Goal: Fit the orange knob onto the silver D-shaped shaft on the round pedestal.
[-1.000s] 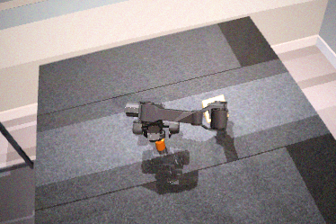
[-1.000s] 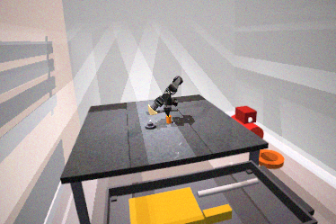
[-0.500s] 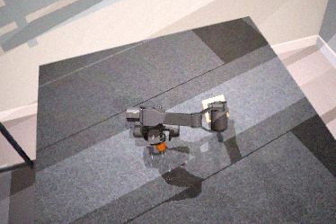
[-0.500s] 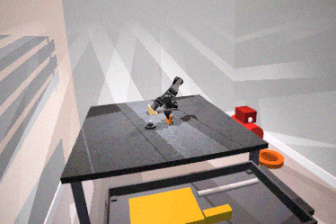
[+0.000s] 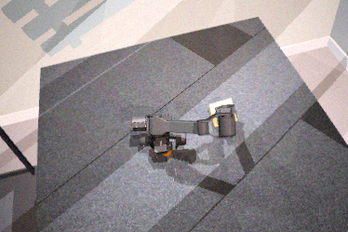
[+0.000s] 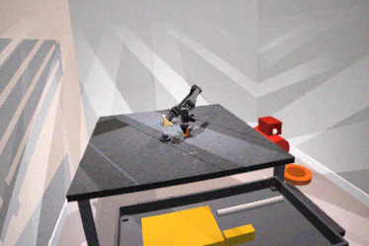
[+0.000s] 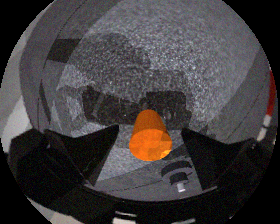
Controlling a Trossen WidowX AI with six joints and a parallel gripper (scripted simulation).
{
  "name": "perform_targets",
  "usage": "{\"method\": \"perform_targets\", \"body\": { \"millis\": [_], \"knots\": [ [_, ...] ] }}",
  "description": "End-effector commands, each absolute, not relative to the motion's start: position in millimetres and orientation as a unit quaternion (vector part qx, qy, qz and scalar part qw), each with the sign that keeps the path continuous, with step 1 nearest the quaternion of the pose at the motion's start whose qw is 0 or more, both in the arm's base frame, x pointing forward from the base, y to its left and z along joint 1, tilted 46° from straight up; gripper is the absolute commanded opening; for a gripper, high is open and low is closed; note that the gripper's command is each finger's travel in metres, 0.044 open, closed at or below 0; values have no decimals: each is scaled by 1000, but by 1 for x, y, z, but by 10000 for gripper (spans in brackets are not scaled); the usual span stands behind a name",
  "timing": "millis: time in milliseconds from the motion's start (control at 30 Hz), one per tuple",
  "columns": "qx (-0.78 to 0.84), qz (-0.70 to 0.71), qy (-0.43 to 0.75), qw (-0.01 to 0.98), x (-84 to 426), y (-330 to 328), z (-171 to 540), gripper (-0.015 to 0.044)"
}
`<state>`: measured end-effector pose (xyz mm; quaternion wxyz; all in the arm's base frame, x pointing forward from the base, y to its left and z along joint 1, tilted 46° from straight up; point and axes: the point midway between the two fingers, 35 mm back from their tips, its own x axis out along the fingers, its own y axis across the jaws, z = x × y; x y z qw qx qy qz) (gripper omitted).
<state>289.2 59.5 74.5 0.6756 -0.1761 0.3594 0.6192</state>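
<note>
The orange knob (image 7: 150,135) (image 5: 168,153) (image 6: 185,132) stands on the dark table (image 5: 93,92) (image 6: 128,162), tapered, seen from above in the wrist view. My gripper (image 7: 150,130) (image 5: 165,147) (image 6: 185,126) is open, low over the knob, with one dark finger on each side of it and a gap on both sides. The round pedestal with its silver shaft (image 7: 176,178) (image 6: 165,137) stands close beside the knob, near the lower edge of the wrist view. In the top view the arm hides the pedestal. The knob's hole is hidden underneath it.
The arm's base sits on a cream plate (image 5: 220,105) (image 6: 167,121). Off the table on the floor are red blocks (image 6: 269,124) and an orange ring (image 6: 298,174). A lower tray holds a yellow block (image 6: 183,226) and a white rod (image 6: 249,205).
</note>
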Motion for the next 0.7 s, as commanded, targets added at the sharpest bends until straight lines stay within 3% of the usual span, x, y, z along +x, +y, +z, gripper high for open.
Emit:
{"method": "perform_targets", "body": {
  "millis": [0, 267, 600, 667],
  "knots": [
    [-173, 620, 359, 676, 288, 65, 71, 440],
    [-172, 620, 358, 676, 287, 72, 64, 440],
    [-172, 620, 358, 676, 287, 72, 64, 177],
    [-172, 620, 358, 676, 287, 72, 64, 164]
  ]
}}
